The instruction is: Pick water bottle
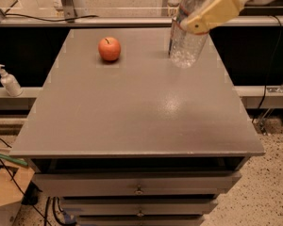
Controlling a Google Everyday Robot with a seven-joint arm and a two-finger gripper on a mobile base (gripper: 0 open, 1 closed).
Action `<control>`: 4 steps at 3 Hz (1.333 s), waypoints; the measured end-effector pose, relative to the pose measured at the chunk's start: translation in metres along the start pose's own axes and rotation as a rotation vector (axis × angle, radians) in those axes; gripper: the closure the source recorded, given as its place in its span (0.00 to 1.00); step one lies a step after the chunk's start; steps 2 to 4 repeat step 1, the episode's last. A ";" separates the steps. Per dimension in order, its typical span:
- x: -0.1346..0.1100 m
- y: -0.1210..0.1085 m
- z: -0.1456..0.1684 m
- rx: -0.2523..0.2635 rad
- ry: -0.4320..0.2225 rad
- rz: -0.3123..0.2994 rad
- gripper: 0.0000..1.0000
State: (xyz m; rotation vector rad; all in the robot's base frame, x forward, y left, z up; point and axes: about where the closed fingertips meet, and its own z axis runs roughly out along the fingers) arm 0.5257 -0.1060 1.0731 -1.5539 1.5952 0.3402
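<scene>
The water bottle is a clear ribbed plastic bottle with a red band, held in the air above the back right of the grey table. My gripper is shut on the water bottle's upper part, its cream finger lying across the front. The bottle's cap is out of view at the top edge. The arm comes in from the top right corner.
A red apple sits at the back left of the table. A slim drink can stands behind the bottle, mostly hidden. A white pump dispenser bottle stands on a ledge to the left. Drawers are below the tabletop.
</scene>
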 end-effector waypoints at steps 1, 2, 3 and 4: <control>-0.017 -0.008 -0.015 0.032 -0.017 -0.031 1.00; -0.017 -0.008 -0.015 0.032 -0.017 -0.031 1.00; -0.017 -0.008 -0.015 0.032 -0.017 -0.031 1.00; -0.017 -0.008 -0.015 0.032 -0.017 -0.031 1.00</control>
